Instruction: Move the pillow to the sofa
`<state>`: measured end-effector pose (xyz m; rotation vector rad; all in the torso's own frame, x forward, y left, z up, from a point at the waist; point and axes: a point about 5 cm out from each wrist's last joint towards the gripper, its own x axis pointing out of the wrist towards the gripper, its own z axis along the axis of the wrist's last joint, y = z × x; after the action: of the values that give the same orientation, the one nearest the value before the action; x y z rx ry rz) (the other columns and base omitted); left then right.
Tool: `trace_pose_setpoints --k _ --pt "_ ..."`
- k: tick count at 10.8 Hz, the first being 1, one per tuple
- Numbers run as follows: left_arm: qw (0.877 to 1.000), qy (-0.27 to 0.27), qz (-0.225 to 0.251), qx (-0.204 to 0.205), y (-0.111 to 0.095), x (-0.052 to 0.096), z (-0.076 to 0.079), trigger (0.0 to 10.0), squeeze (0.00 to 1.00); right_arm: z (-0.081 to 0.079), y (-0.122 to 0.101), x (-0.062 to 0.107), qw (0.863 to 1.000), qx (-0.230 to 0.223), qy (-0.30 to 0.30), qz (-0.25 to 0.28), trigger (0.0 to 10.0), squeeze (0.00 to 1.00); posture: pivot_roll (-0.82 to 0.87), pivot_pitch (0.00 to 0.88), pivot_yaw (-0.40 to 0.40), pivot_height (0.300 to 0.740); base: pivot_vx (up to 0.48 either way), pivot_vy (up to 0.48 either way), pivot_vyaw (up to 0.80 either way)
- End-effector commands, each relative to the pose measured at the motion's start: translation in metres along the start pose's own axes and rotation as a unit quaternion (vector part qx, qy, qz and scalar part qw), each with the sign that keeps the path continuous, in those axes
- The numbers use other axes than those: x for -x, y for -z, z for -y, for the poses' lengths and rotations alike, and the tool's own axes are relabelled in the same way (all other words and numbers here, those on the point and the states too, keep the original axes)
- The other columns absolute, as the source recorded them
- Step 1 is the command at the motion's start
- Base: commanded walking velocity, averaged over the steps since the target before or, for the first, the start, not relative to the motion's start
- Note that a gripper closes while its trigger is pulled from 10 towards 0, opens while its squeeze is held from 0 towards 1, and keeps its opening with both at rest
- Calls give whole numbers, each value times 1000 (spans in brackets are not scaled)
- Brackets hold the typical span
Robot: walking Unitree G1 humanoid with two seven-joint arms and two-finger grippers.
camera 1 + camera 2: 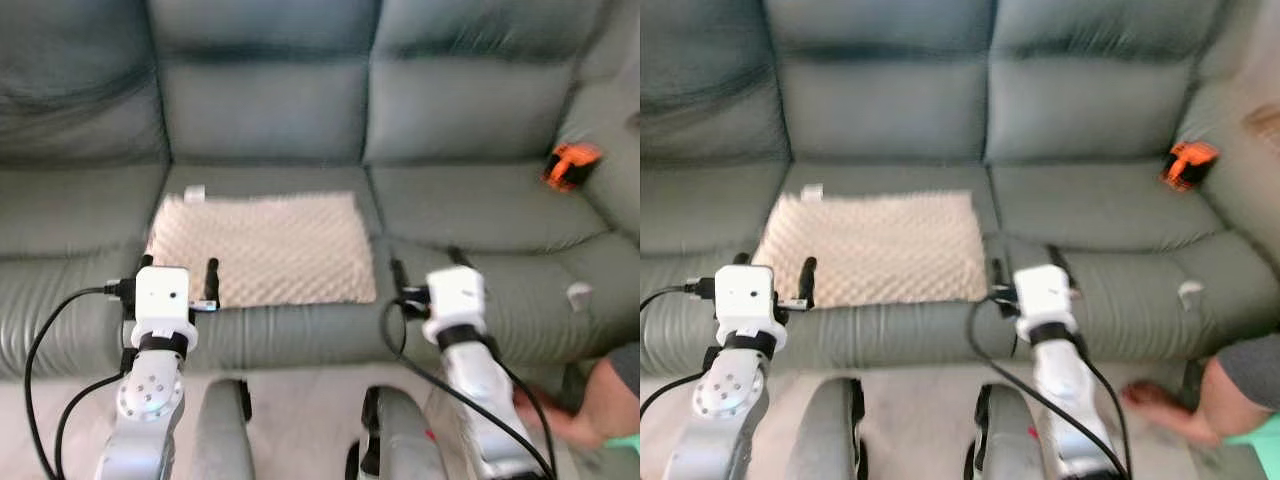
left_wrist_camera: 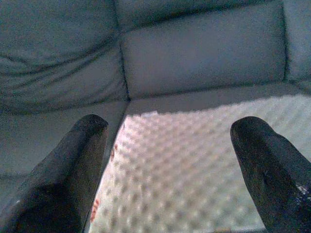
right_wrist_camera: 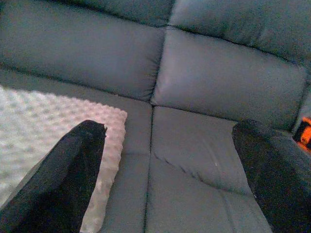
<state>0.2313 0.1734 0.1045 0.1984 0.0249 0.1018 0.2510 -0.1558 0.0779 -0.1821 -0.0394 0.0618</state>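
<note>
Pillow (image 1: 262,247) flat on sofa (image 1: 470,205); both arms raised, jaws apart.

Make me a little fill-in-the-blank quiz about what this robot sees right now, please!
1. The pillow lies flat on the ____ seat.
2. The left gripper has its fingers ____, holding nothing.
3. The small object on the sofa, toward the robot's right, is coloured ____.
4. The right gripper hangs over the seat ____ the pillow, not above it.

Missing words: sofa; open; orange; beside
</note>
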Motion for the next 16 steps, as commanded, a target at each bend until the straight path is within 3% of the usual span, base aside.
trace_pose_setpoints --k 1,3,5,8,12,14,15,16 --pt "1000 -5 4 -4 2 -5 -1 10000 0 2 -2 0 1000 -15 7 2 10000 0 73 0 -27 633 0 0 0" --pt "1000 3 11 -18 7 -16 -5 10000 0 -2 -13 -14 999 -25 5 24 10000 0 66 0 -15 662 0 0 0" --pt "1000 19 -3 -9 19 -21 4 10000 0 -6 -12 -18 999 -35 1 22 10000 0 48 0 6 690 0 0 0" --pt "999 38 17 -3 17 -30 18 10000 0 -5 -15 -24 999 -32 -7 30 10000 0 41 0 7 740 0 0 0" --pt "1000 28 8 -9 25 -31 19 10000 0 -3 -8 -23 999 -36 -9 17 10000 0 41 0 0 740 0 0 0" --pt "998 49 -4 31 26 -35 25 10000 0 -9 -10 -29 998 -38 -37 19 10000 0 19 0 16 740 0 0 0" --pt "999 40 -5 33 25 -39 27 10000 0 -10 -10 -34 999 -31 -35 16 10000 0 17 0 16 740 0 0 0" --pt "999 38 4 34 19 -46 31 10000 0 -16 -14 -39 997 -57 -44 17 10000 0 11 0 19 740 0 0 0"
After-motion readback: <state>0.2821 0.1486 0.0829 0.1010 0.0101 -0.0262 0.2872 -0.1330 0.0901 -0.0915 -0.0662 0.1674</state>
